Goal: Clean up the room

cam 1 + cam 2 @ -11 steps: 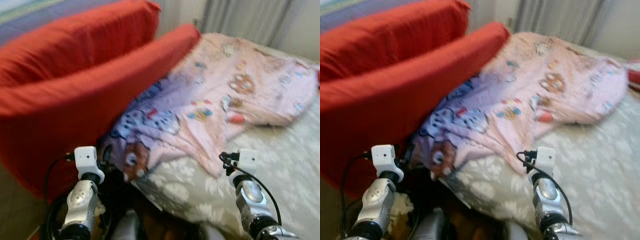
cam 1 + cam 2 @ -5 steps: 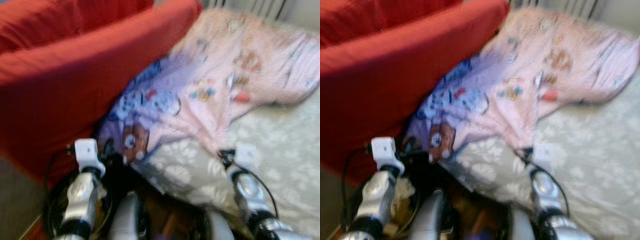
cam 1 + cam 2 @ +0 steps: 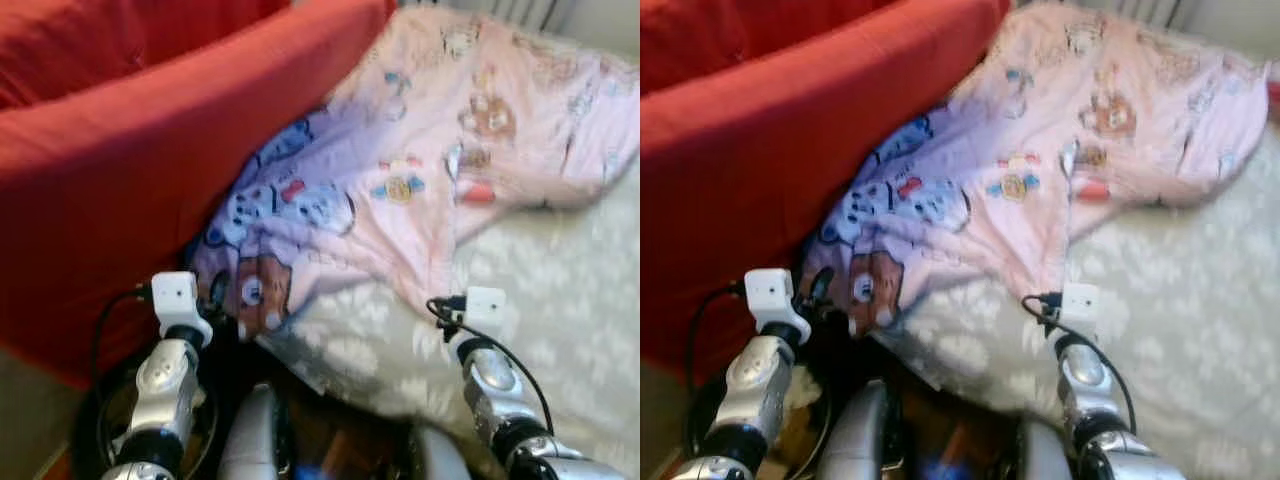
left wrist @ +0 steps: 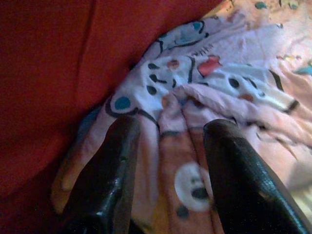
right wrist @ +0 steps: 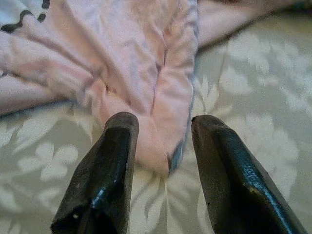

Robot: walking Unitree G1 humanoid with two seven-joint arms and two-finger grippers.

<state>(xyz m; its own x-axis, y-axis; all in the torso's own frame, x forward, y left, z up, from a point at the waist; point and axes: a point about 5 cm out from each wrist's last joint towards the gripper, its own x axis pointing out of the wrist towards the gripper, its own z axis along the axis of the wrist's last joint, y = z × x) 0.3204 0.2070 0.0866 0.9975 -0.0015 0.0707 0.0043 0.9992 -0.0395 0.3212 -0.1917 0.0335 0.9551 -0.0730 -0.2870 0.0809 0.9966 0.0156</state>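
Pink cartoon-print blanket (image 3: pixel 430 170) lies rumpled on the grey floral bedspread (image 3: pixel 560 330), its left edge against the red cushion (image 3: pixel 130 170). Head views show both arms low at the bed's near edge. Left wrist view: left gripper (image 4: pixel 168 129) spread open over the blanket's bear-print corner. Right wrist view: right gripper (image 5: pixel 161 124) open, straddling a blanket fold tip, not clamped.

Soft, even daylight; head views motion-blurred throughout, brightest toward 1 o'clock on the pink blanket (image 3: pixel 470 130). Deep shadow at 6 o'clock beneath the bed (image 3: pixel 560 290). Wrist views sharper, near fingers (image 4: pixel 112 180) defocused with faint sheen.
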